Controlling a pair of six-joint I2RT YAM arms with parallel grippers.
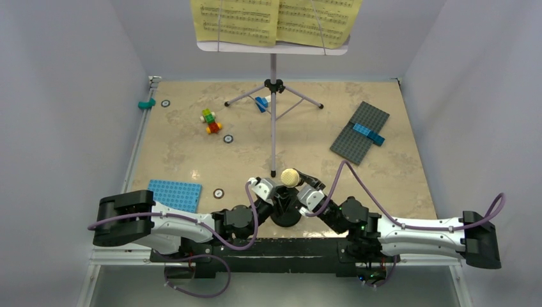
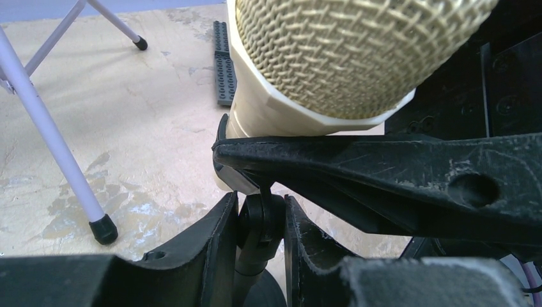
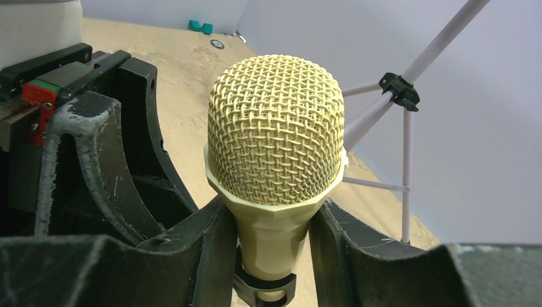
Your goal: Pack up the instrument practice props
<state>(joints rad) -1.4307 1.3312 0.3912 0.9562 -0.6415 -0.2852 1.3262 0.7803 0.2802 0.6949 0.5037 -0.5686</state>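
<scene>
Seen from above, both arms lie low along the near edge of the table, elbows out and forearms folded inward so that their wrists meet at the middle. The left gripper [image 2: 259,225] pinches the thin stem of the small black mic stand [image 1: 284,217] just under its clip. The right gripper [image 3: 271,259] presses its two fingers against either side of the handle of the cream toy microphone [image 3: 275,141], which sits in that clip with its mesh head up. Well apart, at the far side, the tall tripod music stand [image 1: 273,121] holds the yellow sheet-music pages [image 1: 275,22] on its desk.
</scene>
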